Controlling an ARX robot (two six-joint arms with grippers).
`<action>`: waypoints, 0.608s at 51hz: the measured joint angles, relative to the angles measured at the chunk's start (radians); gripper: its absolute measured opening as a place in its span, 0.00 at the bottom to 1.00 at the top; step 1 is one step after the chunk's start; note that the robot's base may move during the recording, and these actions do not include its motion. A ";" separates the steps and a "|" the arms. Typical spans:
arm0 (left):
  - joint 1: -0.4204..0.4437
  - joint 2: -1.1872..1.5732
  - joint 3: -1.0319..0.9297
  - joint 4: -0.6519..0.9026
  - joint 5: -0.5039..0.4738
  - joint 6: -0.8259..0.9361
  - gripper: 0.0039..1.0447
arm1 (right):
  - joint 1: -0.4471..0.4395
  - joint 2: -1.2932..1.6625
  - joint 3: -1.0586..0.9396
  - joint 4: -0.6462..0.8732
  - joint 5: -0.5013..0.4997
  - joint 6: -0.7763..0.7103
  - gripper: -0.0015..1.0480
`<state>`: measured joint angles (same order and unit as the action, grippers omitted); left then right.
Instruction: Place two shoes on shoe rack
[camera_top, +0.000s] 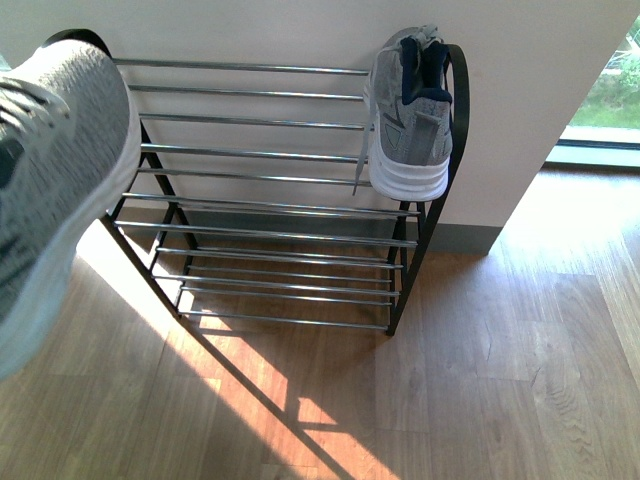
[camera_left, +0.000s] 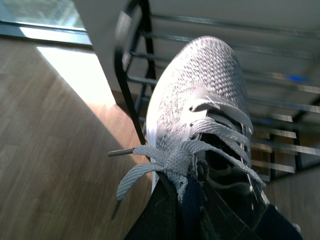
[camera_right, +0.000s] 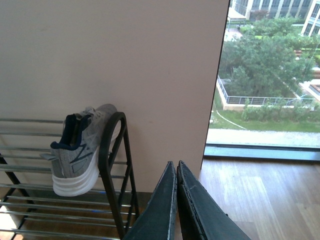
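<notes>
Our left gripper (camera_left: 196, 202) is clamped on the grey shoe (camera_left: 200, 90) at its opening. The dark fingers (camera_left: 160, 215) sit on either side of the navy lining just behind the knotted laces. We judge that grip was chosen because the collar gives a thin edge to pinch and leaves the sole free to land on the rods. The shoe hangs in the air with its toe aimed at the shoe rack (camera_top: 250, 150). It is beside the rack's left upright and above the upper rods, but not resting on anything. In the front view it fills the left edge, close to the camera.

Our right gripper (camera_right: 176, 169) has its fingers pressed together with nothing between them. It is held well back from the rack, which we take as keeping out of the left arm's way.

The other shoe (camera_top: 410, 120) is on the rack at the right end of the top tier. It sits upright with the white sole down, beside the rounded black frame, and a lace dangles through the rods.

That leaves the left half of the tier bare, which we judge to be the spot for the held shoe. The thin rods are closely spaced, so the sole should span at least two of them.
</notes>
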<state>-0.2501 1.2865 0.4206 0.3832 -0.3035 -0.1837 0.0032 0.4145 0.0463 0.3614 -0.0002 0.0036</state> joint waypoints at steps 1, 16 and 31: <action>-0.008 0.014 0.006 0.025 -0.025 -0.033 0.02 | 0.000 -0.008 -0.002 -0.005 0.000 0.000 0.02; -0.120 0.391 0.397 0.086 0.080 -0.411 0.02 | 0.000 -0.121 -0.027 -0.065 0.000 -0.001 0.02; -0.153 0.720 0.677 0.076 0.253 -0.666 0.02 | 0.000 -0.215 -0.027 -0.161 0.000 -0.001 0.02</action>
<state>-0.4026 2.0064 1.0973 0.4595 -0.0509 -0.8494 0.0032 0.1997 0.0193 0.2005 0.0002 0.0029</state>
